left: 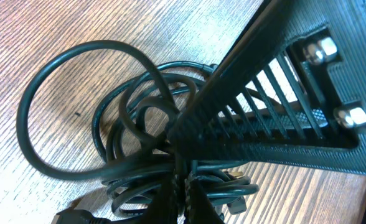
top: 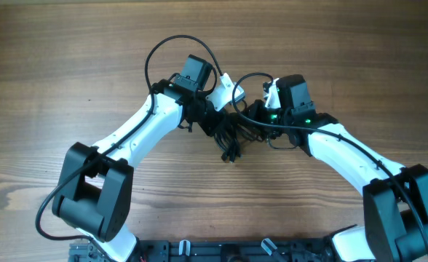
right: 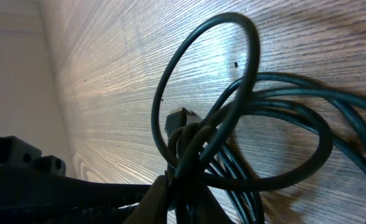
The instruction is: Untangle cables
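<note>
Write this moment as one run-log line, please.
left gripper: shut on cables | right gripper: at cables, grip unclear | cables: tangled bundle on table

Wooden table point(top: 68, 58) with a tangle of black cables point(top: 228, 138) on it.

The top is pale brown wood, its grain running in long lines from left to right, with a small dark speck point(left: 77, 113) on the bare board. The cables sit near the middle, coiled over one another in a tight heap. In the left wrist view, one wide loop point(left: 27, 118) sticks up from the heap into the air, and a dark plug end point(left: 71, 216) lies beside it. How much of the heap rests flat on the board I cannot tell.
</note>
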Controlling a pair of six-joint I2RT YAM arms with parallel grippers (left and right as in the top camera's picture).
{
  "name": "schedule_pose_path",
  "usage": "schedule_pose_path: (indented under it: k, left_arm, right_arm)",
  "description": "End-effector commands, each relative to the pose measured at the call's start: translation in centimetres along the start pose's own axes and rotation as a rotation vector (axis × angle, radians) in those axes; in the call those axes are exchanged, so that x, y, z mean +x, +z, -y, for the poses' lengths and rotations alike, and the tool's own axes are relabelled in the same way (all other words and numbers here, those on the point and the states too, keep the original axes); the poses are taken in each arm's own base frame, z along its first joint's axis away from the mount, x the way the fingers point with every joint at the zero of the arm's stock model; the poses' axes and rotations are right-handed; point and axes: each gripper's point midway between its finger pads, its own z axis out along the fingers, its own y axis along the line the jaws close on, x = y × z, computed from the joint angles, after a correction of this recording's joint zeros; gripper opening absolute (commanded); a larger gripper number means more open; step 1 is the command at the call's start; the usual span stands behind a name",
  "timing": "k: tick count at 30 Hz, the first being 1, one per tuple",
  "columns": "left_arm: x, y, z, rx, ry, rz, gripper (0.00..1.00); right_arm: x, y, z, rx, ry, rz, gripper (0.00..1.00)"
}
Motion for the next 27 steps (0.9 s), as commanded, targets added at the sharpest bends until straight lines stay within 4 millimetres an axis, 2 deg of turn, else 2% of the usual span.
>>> schedule_pose_path:
  k: [1,8,10,18,27]
  left_arm:
    - [0.1,0.4,0.2,0.02,-0.004,-0.002,0.04]
    - [-0.1,0.4,0.2,0.018,-0.031,0.004,0.04]
    - [-0.1,0.4,0.2,0.018,-0.031,0.004,0.04]
    - [-0.1,0.4,0.1,0.017,-0.029,0.007,0.04]
    - [-0.2,0.4,0.1,0.016,-0.026,0.009,0.04]
  right_arm:
    - [0.1,0.1,1.4,0.052,0.033,0.025,0.09]
    - [0.5,0.1,1.8,0.067,0.077,0.011,0.08]
    - [0.7,0.2,1.7,0.067,0.072,0.007,0.04]
    - [1.1,0.7,1.6,0.097,0.049,0.022,0.06]
    - [0.2,0.7,1.8,0.12,0.065,0.077,0.06]
